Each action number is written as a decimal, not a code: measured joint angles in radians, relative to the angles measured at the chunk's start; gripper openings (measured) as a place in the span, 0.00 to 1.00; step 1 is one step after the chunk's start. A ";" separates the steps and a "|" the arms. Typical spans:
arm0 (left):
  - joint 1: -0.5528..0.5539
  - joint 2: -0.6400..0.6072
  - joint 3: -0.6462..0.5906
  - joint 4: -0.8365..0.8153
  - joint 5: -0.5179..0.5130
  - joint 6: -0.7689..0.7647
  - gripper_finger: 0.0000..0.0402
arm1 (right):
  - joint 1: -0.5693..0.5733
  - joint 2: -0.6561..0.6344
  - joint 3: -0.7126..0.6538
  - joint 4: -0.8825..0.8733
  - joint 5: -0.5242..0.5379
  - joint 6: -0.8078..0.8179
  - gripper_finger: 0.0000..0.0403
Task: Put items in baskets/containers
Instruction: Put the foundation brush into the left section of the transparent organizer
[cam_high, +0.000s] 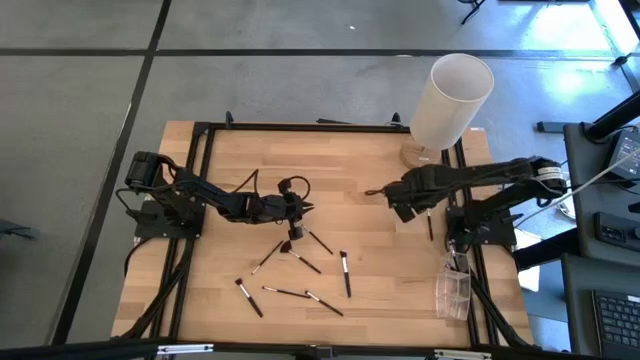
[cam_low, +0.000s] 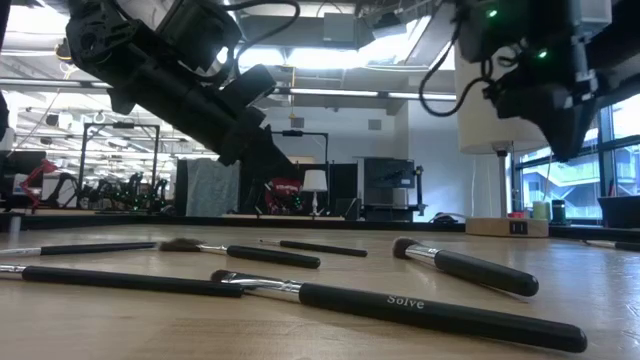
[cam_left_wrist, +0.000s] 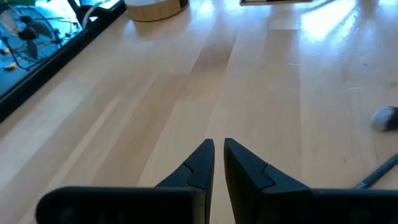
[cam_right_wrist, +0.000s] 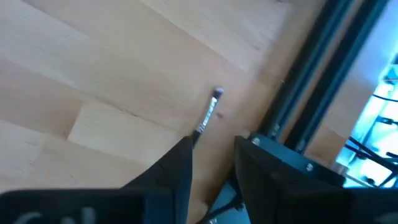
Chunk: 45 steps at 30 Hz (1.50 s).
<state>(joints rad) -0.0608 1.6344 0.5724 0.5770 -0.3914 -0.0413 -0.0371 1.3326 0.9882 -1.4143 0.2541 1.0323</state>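
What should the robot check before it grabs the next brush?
1. Left gripper empty: ok, fingers nearly together with nothing between them.
2. Right gripper ready to grab: ok, fingers apart and a single brush lies just ahead, beside the table frame.
3. All brushes put away: not ok, several loose brushes lie on the table's middle.
4. Clear box in place: ok, at the table's right edge; what is inside, cannot tell.
5. White cylinder out of the way: ok, at the far corner.
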 joint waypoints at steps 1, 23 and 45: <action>-0.002 0.000 0.000 -0.003 0.001 -0.005 0.08 | -0.019 0.003 0.000 0.013 -0.005 -0.028 0.29; -0.016 0.000 0.000 -0.058 -0.028 -0.050 0.08 | -0.287 0.007 -0.333 0.398 -0.174 -0.291 0.28; -0.016 0.000 0.000 -0.058 -0.030 -0.042 0.08 | -0.342 0.003 -0.482 0.506 -0.269 -0.336 0.15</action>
<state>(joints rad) -0.0769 1.6344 0.5724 0.5194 -0.4210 -0.0837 -0.3786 1.3359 0.5060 -0.9081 -0.0151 0.6963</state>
